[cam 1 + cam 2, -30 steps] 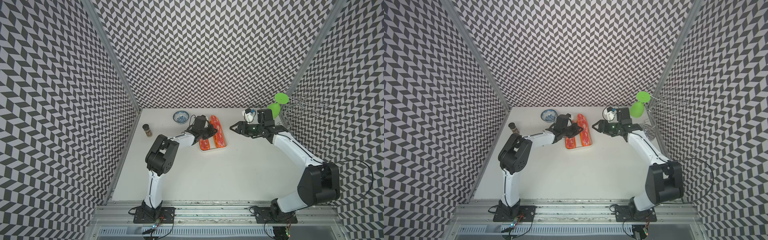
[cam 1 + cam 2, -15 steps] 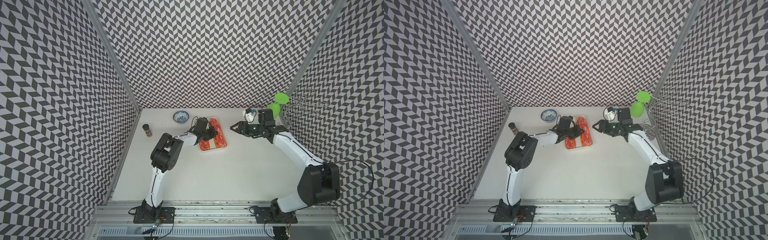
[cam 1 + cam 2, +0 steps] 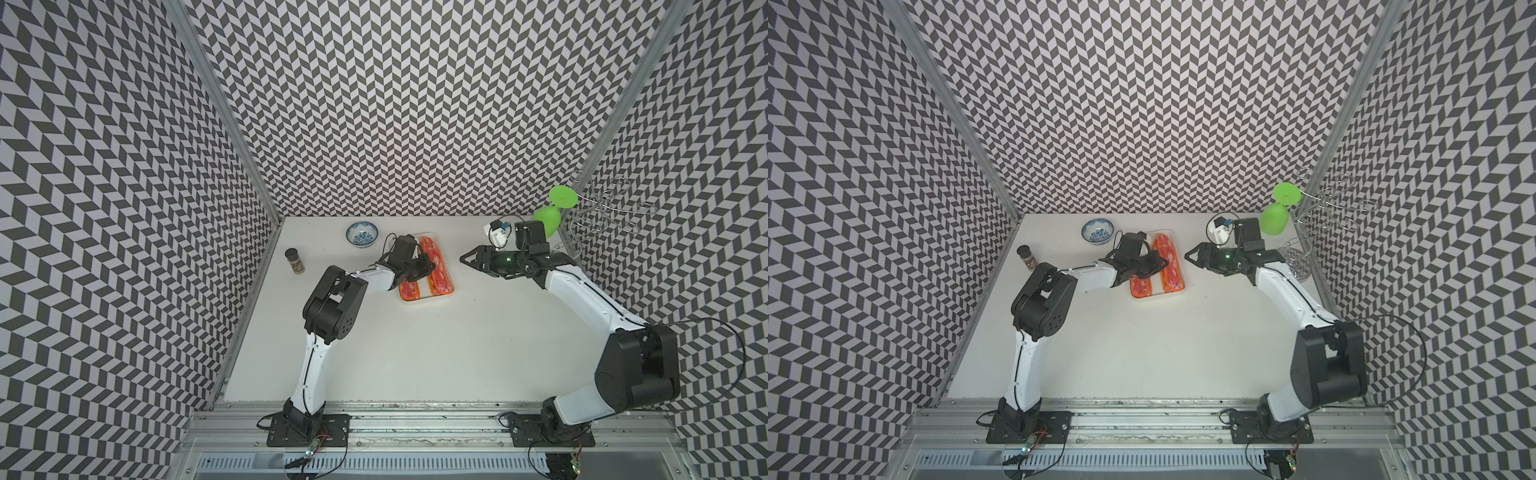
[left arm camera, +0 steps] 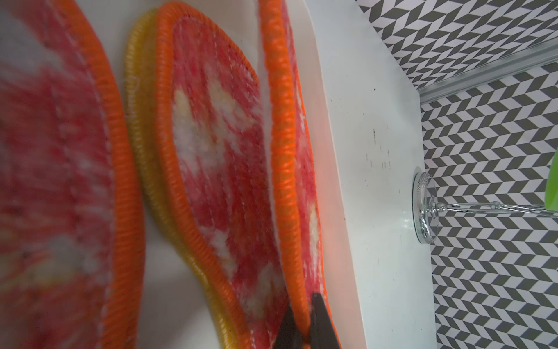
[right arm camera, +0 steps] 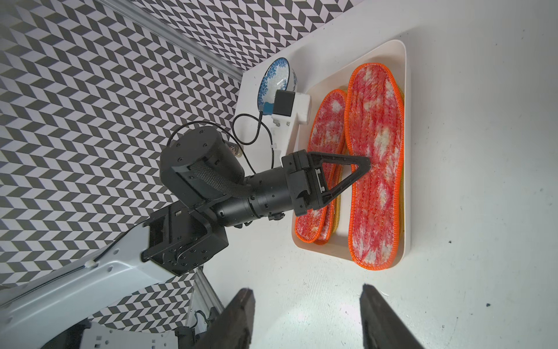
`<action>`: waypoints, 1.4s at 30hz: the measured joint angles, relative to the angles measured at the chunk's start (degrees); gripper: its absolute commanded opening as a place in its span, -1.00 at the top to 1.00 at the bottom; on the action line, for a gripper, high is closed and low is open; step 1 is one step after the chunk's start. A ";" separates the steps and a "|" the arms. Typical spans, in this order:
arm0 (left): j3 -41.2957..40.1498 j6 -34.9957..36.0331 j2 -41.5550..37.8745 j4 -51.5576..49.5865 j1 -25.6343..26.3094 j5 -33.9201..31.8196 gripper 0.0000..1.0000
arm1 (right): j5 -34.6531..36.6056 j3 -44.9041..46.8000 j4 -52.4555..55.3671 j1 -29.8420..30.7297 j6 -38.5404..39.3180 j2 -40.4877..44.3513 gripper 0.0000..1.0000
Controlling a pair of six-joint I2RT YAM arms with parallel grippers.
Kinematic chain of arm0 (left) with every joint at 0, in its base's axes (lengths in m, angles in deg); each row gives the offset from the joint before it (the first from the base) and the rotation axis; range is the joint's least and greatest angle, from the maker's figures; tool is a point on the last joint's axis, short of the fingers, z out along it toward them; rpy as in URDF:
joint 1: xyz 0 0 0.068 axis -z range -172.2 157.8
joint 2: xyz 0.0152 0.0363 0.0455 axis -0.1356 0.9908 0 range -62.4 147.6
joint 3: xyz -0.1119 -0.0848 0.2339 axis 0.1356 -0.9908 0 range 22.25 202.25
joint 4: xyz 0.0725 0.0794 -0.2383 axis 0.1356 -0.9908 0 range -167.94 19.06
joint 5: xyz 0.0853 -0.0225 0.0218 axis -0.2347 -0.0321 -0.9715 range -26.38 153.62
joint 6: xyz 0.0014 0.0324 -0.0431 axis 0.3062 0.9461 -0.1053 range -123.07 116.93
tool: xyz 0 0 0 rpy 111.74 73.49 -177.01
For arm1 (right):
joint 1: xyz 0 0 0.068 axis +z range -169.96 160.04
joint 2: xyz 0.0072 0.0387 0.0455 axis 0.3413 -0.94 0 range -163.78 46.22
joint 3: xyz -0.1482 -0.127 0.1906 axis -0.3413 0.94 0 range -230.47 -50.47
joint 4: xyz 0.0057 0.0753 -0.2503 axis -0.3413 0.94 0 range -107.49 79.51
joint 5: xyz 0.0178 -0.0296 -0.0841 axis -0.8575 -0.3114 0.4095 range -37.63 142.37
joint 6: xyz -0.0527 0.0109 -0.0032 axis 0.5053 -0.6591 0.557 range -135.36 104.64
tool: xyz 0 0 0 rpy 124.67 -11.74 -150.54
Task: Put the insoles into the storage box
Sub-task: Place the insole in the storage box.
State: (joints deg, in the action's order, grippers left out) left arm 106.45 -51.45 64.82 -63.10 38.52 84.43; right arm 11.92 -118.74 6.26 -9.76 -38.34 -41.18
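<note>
As left elbow (image 3: 332, 307) has swung inward, left jaws pinch insole (image 4: 283, 136) edge, right jaws parted, empty

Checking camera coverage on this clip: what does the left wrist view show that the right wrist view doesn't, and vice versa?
Only the left wrist view: the round base of the chrome wire rack, and close up the left gripper shut on a mottled red-pink insole by its orange stitched edge. Only the right wrist view: the round blue-and-white bowl, the open right gripper, and the whole outline of the shallow white plastic storage box. Both: mottled insoles lying in that box, yellow edging beneath.
</note>
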 measured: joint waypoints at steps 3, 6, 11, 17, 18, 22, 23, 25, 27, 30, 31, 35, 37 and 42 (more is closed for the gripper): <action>1.25 0.55 1.25 -0.42 -0.07 -0.04 0.77 | -0.17 0.02 0.00 0.00 0.00 0.00 -0.17; 1.88 1.11 1.84 -1.11 -0.09 -0.04 0.68 | -0.31 0.37 -0.09 0.00 0.00 0.00 -0.17; 2.43 2.25 1.84 -2.43 -0.11 -0.02 0.42 | -0.33 0.52 -0.09 0.00 0.00 0.00 -0.17; 4.74 3.89 1.79 -5.64 -0.09 -0.42 0.10 | -0.35 0.52 0.09 0.00 0.02 0.00 -0.17; 4.98 4.20 1.75 -6.36 -0.09 -0.59 0.06 | -0.33 0.50 0.11 0.00 0.02 0.00 -0.17; 5.18 5.62 0.94 -9.31 0.07 -1.55 -0.08 | -0.37 0.50 0.09 0.00 -0.09 0.00 -0.18; 5.20 6.05 0.52 -10.19 0.13 -1.84 -0.13 | -0.39 0.50 0.09 0.00 -0.11 0.00 -0.18; 5.29 6.71 -0.33 -12.02 0.42 -2.49 -0.24 | -0.44 0.48 0.09 0.00 -0.11 0.00 -0.18; 5.31 7.04 -1.27 -13.90 0.46 -3.26 -0.34 | -0.48 0.33 0.20 0.00 -0.11 0.00 -0.18; 5.70 7.63 -1.88 -15.80 0.61 -3.76 -0.38 | -0.48 -0.17 0.24 0.00 -0.11 0.02 -0.18; 6.10 7.82 -1.88 -16.72 0.72 -4.07 -0.38 | -0.48 -0.37 0.24 0.00 -0.09 0.04 -0.18; 8.76 9.29 -1.99 -21.35 1.60 -6.34 -0.40 | -0.35 -0.85 0.28 0.00 0.02 0.42 -0.18; 9.29 10.27 -2.84 -23.39 1.90 -7.76 -0.40 | -0.31 -0.85 0.28 0.00 0.02 0.85 -0.19; 9.01 13.88 -7.89 -28.96 2.49 -11.39 -0.42 | 0.00 -0.92 0.31 0.00 0.74 1.25 -0.22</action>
State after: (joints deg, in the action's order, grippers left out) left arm 115.46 -37.57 56.93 -92.06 41.01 73.05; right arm 11.92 -119.66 6.56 -9.76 -37.60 -39.93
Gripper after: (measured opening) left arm 0.703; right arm 0.600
